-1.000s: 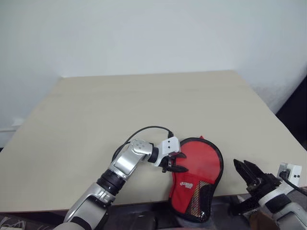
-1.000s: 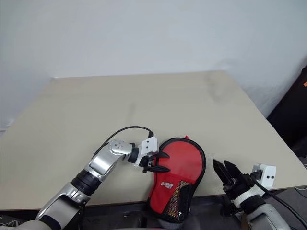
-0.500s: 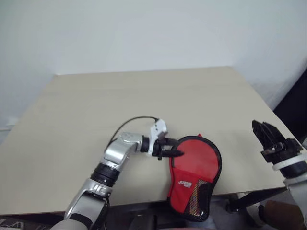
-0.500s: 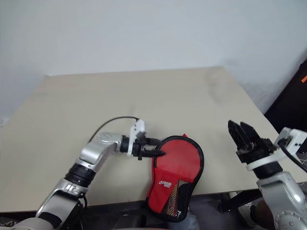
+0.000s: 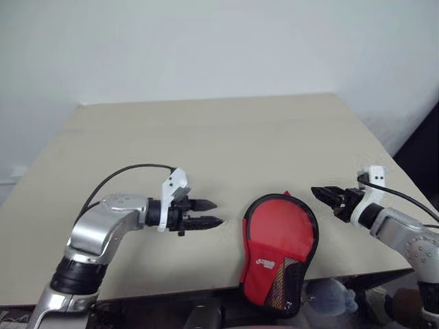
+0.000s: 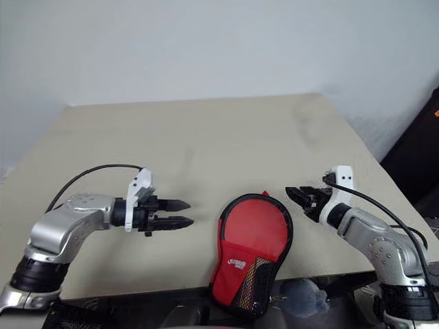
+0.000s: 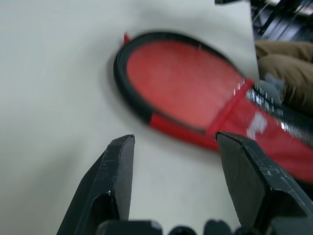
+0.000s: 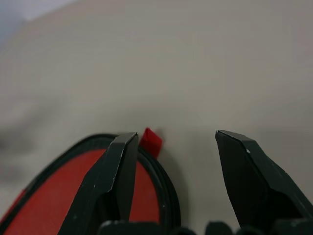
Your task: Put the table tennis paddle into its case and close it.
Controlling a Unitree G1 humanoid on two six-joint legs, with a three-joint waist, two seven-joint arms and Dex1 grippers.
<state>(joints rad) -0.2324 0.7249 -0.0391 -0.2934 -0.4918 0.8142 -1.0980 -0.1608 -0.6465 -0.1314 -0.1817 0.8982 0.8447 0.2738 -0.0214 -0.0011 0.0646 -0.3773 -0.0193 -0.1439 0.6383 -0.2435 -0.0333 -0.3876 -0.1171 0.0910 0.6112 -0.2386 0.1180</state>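
Red fabric with black piping: the case lies flat at the near edge of the counter, round end on the surface, mesh-pocket end hanging a little past the edge. Its outline looks sealed all round, with a small red pull tab sticking out at the round end. No paddle lies anywhere on the counter; judged from that, it is likely already inside, and the closing looks done or nearly so. Whether the zip is run fully home cannot be told.

Left pincer hovers beside the case on its left, clear of it, fingers spread and holding nothing. Right pincer sits just beside the round end on the right, fingers also parted and empty, aimed toward the tab.

Remaining work, as a judgement: perhaps a final tug on the tab, otherwise nothing.

Counter is pale beige, matte, otherwise bare. Plain white wall behind. Dark gap at far right past the counter's corner.
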